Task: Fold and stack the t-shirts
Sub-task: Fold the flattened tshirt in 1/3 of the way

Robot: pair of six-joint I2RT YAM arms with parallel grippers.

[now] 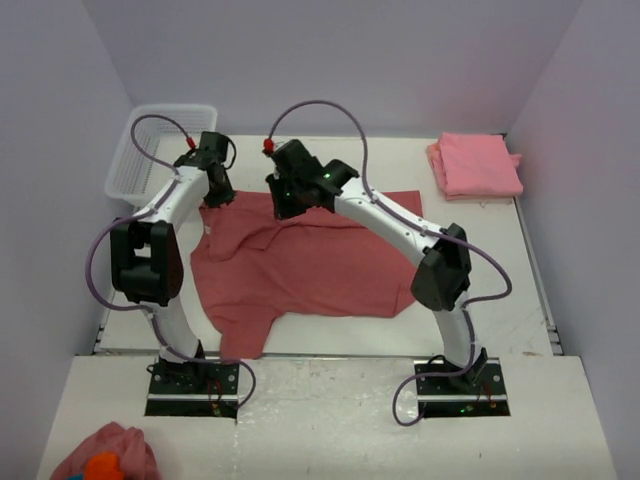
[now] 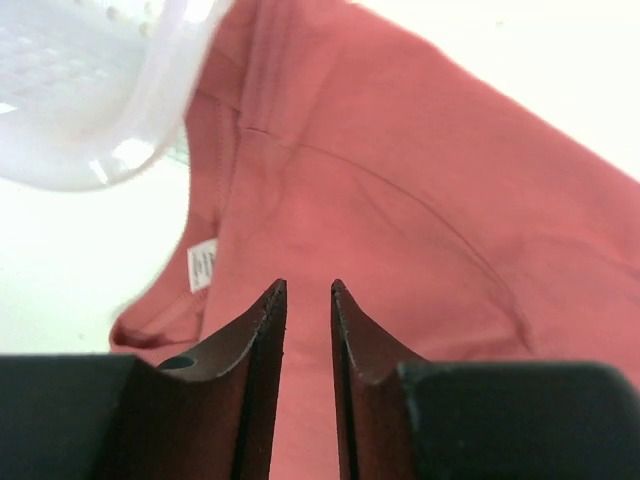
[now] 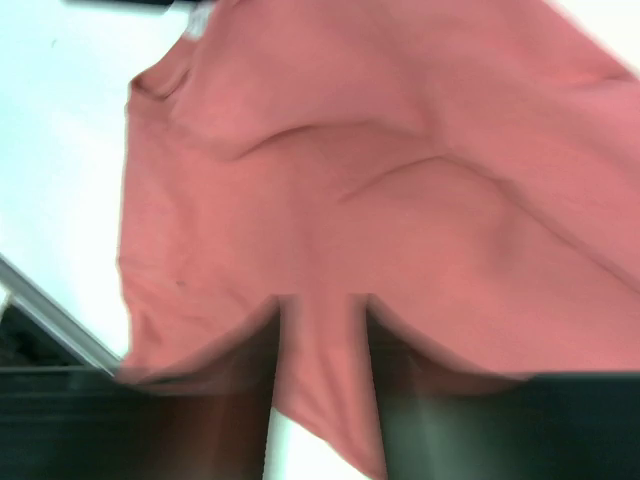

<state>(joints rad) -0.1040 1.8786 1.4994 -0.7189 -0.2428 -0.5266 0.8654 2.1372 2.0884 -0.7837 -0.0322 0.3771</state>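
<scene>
Top external view: the red tee (image 1: 310,265) lies spread on the table (image 1: 480,295), rumpled, one sleeve trailing toward the arm bases; both grippers sit at its far edge. The left gripper (image 2: 308,288) is by the collar; on its wrist camera the jaws stand a narrow gap apart, clenching nothing; cloth lies loose under and ahead of the fingertips, the white label (image 2: 202,266) is just to their left, and the basket (image 2: 90,100) is beyond that, up and left. The right gripper (image 3: 322,300) works the same edge, just to the right of the left one; its picture is smeared, but the cloth lies on the table below the fingers, so I read it as holding nothing; likely, not certain. Well off to the right gripper's right, at the far corner, a pink tee (image 1: 478,165) sits folded; that's one down, as far as I can see. The red tee's far side is already folded in; so, by my judgement, what's left is the rest of its folds, then the carry onto the pink tee. Beside the left arm's base lies a lump (image 1: 105,455) with an orange patch; no tee by the look of it.
</scene>
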